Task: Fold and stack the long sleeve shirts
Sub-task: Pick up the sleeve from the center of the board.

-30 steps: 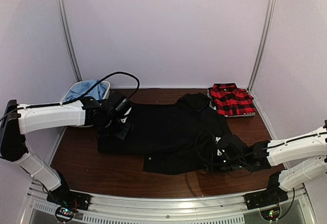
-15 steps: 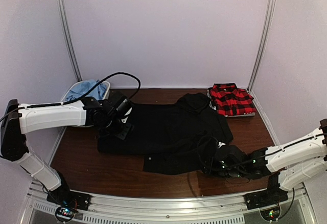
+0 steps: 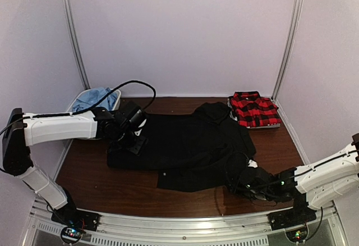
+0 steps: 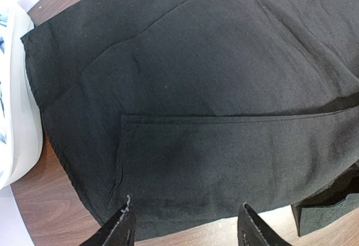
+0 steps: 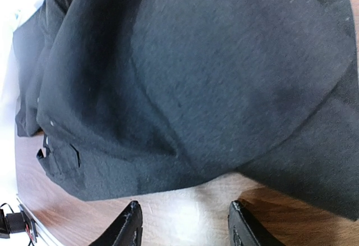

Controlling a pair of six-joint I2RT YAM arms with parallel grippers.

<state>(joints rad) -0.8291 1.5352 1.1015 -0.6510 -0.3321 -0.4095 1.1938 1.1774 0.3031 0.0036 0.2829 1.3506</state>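
The black shirt [image 3: 185, 145] lies spread across the middle of the brown table, partly folded, with its collar bunched at the back. It fills the left wrist view [image 4: 213, 89] and the right wrist view [image 5: 190, 72]. My left gripper [image 3: 136, 143] is open above the shirt's left edge, its tips [image 4: 185, 226] over the hem. My right gripper [image 3: 236, 185] is open and low at the shirt's front right edge, over bare table [image 5: 185, 223]. The red-and-black plaid shirt [image 3: 254, 109] lies folded at the back right. The light blue shirt [image 3: 92, 97] sits in a bin at the back left.
A white bin [image 3: 115, 97] stands at the back left corner; its rim shows in the left wrist view [image 4: 19, 139]. A black cable [image 3: 134, 83] loops above the left arm. Metal posts and pale walls enclose the table.
My right gripper has dropped lower and moved toward the near edge, off the shirt's right side. My left gripper has shifted slightly right over the left hem.
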